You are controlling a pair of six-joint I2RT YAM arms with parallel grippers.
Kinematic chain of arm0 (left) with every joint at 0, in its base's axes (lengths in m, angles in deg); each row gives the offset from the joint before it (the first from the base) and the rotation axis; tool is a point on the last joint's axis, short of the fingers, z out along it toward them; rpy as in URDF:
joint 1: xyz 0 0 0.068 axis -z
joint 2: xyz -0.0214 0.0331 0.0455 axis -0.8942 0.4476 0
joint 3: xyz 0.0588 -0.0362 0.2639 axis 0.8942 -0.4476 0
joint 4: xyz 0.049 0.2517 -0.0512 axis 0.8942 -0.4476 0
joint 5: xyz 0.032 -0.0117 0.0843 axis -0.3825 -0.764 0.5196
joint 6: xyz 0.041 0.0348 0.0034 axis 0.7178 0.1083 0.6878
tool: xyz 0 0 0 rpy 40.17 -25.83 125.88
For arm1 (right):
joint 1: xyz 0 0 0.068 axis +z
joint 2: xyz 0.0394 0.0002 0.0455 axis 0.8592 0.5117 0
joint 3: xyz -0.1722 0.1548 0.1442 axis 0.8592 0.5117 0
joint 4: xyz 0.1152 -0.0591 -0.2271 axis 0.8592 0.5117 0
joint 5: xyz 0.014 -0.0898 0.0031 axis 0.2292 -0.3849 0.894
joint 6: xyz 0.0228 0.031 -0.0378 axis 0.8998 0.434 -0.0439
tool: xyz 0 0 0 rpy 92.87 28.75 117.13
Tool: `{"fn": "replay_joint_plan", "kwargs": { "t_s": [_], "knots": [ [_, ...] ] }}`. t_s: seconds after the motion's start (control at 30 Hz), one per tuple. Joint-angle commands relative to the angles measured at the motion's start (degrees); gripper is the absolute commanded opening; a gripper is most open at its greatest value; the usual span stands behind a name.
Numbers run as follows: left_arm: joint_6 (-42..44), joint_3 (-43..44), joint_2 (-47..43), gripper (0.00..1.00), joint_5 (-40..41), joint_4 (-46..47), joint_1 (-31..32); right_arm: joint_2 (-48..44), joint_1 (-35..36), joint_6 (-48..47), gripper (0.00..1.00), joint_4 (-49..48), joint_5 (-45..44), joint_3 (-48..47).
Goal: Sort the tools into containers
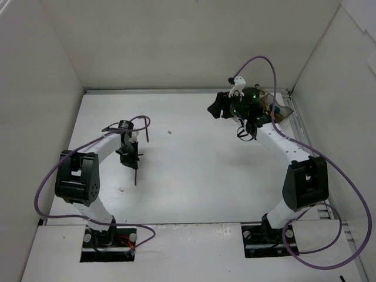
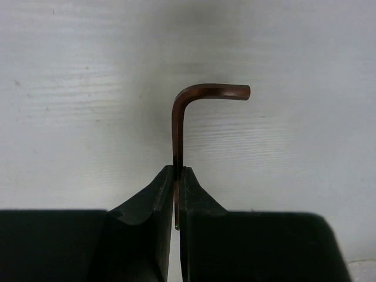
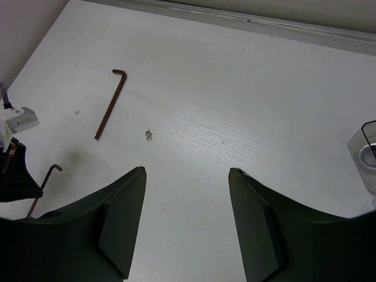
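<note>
My left gripper (image 2: 178,170) is shut on the long arm of a thin dark L-shaped hex key (image 2: 178,126), whose short arm points right. From above, that left gripper (image 1: 128,154) is at the table's left, with the key (image 1: 135,174) sticking out toward the near edge. A second hex key (image 1: 147,134) (image 3: 110,104) lies loose on the table just beyond it. My right gripper (image 3: 187,171) (image 1: 220,106) is open and holds nothing, hovering at the back right beside the clear smoky container (image 1: 279,107) (image 3: 367,154), which the right arm partly hides.
White walls close in the table on the left, back and right. A small speck of debris (image 1: 169,132) (image 3: 148,134) lies mid-table. Purple cables (image 1: 346,182) loop off both arms. A metal rail (image 1: 176,90) runs along the table's back edge.
</note>
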Motion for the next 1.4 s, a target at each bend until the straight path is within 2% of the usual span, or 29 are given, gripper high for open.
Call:
{"fn": "replay_joint_plan", "kwargs": {
  "t_s": [0.0,0.13,0.37,0.57,0.83,1.07,1.37],
  "knots": [
    [-0.02,4.11,-6.08,0.00,-5.09,4.75,0.15,-1.28,0.31,6.36,0.56,-3.67,0.81,-1.52],
    [-0.98,6.40,-8.63,0.00,-9.91,7.64,0.15,-1.99,1.63,9.97,0.57,-3.59,1.26,-0.99],
    [-5.46,8.68,-11.88,0.00,-17.39,11.43,1.81,-2.78,9.18,14.55,0.59,-3.94,-1.11,-1.96],
    [-11.70,9.39,-13.29,0.00,-22.14,16.70,4.89,-2.26,15.33,19.91,0.60,-9.47,-2.87,-0.90],
    [-15.75,12.55,-12.59,0.00,-23.38,19.25,9.37,0.47,20.00,19.65,0.60,-10.09,-5.24,-2.13],
    [-16.28,14.49,-12.24,0.00,-22.06,19.34,13.24,2.49,21.15,19.39,0.58,-10.62,-6.13,-2.66],
    [-15.67,15.63,-11.80,0.00,-21.71,18.81,14.39,3.02,21.85,19.13,0.53,-10.88,-8.41,-2.14]
  ]
}}
